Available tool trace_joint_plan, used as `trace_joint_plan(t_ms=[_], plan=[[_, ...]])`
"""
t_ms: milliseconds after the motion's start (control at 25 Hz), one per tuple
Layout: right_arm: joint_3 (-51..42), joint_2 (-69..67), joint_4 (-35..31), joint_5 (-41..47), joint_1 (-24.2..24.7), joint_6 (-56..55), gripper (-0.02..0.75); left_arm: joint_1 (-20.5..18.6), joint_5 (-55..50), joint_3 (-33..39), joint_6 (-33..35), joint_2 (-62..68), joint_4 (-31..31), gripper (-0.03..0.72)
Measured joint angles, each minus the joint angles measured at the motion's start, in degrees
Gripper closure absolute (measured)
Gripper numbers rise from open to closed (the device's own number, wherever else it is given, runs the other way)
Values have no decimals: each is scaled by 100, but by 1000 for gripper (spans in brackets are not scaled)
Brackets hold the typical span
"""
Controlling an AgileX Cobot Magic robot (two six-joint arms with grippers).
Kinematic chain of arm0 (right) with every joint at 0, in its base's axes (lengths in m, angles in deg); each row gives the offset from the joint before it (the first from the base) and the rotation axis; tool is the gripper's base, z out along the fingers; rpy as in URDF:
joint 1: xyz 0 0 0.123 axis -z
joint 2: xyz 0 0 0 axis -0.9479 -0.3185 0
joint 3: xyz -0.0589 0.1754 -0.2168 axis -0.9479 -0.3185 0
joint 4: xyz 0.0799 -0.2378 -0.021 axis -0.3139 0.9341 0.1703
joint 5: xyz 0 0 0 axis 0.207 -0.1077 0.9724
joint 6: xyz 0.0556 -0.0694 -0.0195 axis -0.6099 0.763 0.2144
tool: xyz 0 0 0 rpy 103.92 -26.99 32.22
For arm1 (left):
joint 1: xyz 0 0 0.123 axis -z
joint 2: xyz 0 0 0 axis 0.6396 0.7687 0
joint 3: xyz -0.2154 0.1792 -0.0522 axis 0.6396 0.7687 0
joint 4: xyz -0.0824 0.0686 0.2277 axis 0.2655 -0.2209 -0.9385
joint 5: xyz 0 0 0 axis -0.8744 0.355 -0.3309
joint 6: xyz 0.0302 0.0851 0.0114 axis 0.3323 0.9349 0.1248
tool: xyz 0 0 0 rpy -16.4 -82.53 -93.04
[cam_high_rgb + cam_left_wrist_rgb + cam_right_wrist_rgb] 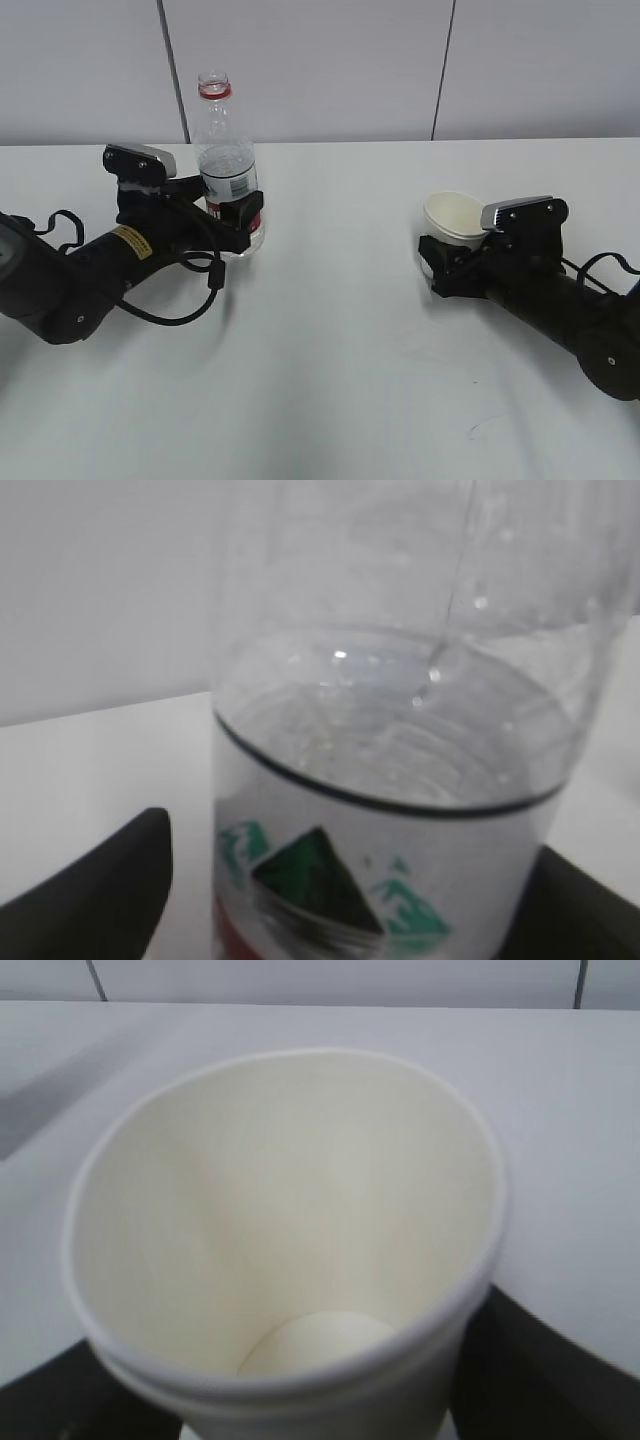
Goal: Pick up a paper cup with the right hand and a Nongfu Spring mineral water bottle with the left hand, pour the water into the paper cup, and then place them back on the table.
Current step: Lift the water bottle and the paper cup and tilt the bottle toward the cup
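With the uncapped bottle (228,165) clasped by the left hand (232,212) and the empty paper cup (452,222) gripped by the right hand (447,262), both should be lifted level before tilting is begun.

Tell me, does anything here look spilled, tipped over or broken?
Nothing stands out. The bottle stands upright and uncapped in the left hand, the empty paper cup sits in the right hand, and the table looks dry.
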Motion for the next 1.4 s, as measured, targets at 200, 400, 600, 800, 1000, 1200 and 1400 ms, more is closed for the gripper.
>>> trace_joint_plan(t_ms=[200,400,600,800,1000,1200,1400], plan=[[0,0,53,0,0,0,230,0,3,-116,-24,89,-7,132],[0,0,132,0,0,0,230,0,3,-121,-37,94,-40,221],[0,0,586,0,0,0,230,0,3,-126,-44,94,-131,253],[0,0,1042,-11,0,0,230,0,8,-132,-44,94,-293,256],[0,0,1484,-31,0,-44,230,0,-59,-132,84,51,-399,257],[13,0,1729,-43,-159,-213,230,0,-265,-121,412,-143,-430,258],[155,0,1922,51,-360,-579,230,0,-471,-114,529,-412,-224,258]])
